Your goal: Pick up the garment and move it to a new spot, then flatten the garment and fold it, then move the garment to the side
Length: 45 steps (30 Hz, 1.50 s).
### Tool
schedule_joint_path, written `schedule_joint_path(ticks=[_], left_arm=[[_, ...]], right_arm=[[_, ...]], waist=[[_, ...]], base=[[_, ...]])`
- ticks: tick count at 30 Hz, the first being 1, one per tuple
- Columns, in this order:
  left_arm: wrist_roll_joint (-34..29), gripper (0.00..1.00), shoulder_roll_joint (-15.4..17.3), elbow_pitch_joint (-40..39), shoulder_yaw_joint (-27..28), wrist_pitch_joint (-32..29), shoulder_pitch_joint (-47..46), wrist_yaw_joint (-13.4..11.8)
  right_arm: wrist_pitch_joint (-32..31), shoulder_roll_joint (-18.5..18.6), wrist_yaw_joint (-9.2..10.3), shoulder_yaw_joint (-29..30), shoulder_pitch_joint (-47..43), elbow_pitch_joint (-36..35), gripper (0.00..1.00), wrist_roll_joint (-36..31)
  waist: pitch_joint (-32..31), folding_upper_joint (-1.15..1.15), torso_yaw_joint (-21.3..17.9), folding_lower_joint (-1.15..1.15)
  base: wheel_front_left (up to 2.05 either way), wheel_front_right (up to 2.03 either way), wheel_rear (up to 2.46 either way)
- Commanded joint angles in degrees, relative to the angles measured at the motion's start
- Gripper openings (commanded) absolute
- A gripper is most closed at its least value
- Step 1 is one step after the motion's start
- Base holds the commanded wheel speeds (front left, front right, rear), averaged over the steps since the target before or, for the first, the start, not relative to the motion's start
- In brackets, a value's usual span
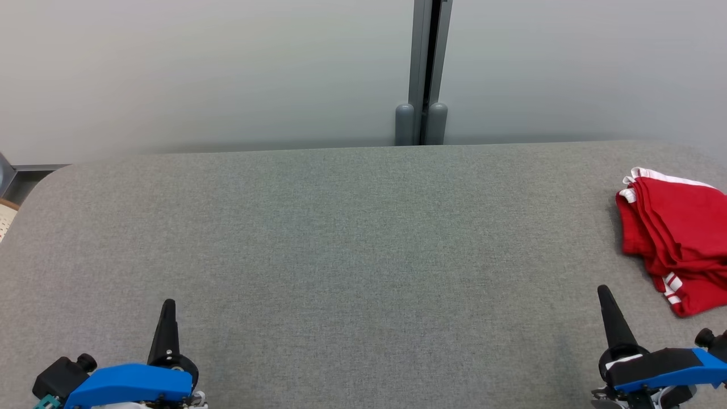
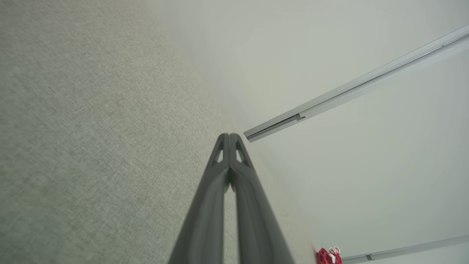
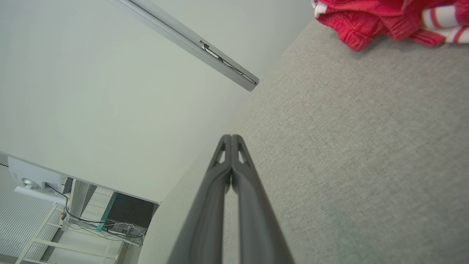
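The garment [image 1: 679, 241] is red with white stripes and lies folded in a compact stack at the far right of the grey table [image 1: 341, 244]. Its edge also shows in the right wrist view as the garment [image 3: 377, 18] and, tiny, in the left wrist view as the garment [image 2: 328, 256]. My right gripper [image 1: 603, 291] stands shut near the front edge, a short way left of and in front of the garment, holding nothing. At the front left my left gripper [image 1: 168, 304] is shut and empty too. Both pairs of tips meet, in the left gripper [image 2: 229, 136] and the right gripper [image 3: 231, 137].
A pale wall with a grey vertical post [image 1: 423, 74] rises behind the table's far edge. The rounded left corner of the table [image 1: 51, 176] drops off to a shelf. Off the table, the right wrist view shows a white rack with cables [image 3: 91, 227].
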<state>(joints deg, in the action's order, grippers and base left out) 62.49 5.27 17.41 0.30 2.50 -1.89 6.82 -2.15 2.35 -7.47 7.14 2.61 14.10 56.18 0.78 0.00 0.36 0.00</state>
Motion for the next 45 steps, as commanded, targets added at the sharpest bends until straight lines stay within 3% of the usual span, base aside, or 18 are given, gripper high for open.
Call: schedule_joint_path(ticks=[1,45], left_arm=[[1.4,0.00,0.1,-0.9,0.6,-0.4,-1.5,0.4],[21.3,0.00,-1.7,-2.7,4.7,-6.6,-3.8,0.7]], right_arm=[[-0.3,0.4,-0.03,-0.1,1.5,-0.6,0.00,1.7],[-3.3,0.7,-0.04,-0.5,3.1,-0.3,0.00,25.9]], waist=[[0.0,0.00,0.0,0.00],[-0.4,0.00,-0.2,0.00]], base=[[0.00,0.00,0.00],[0.00,0.00,0.00]])
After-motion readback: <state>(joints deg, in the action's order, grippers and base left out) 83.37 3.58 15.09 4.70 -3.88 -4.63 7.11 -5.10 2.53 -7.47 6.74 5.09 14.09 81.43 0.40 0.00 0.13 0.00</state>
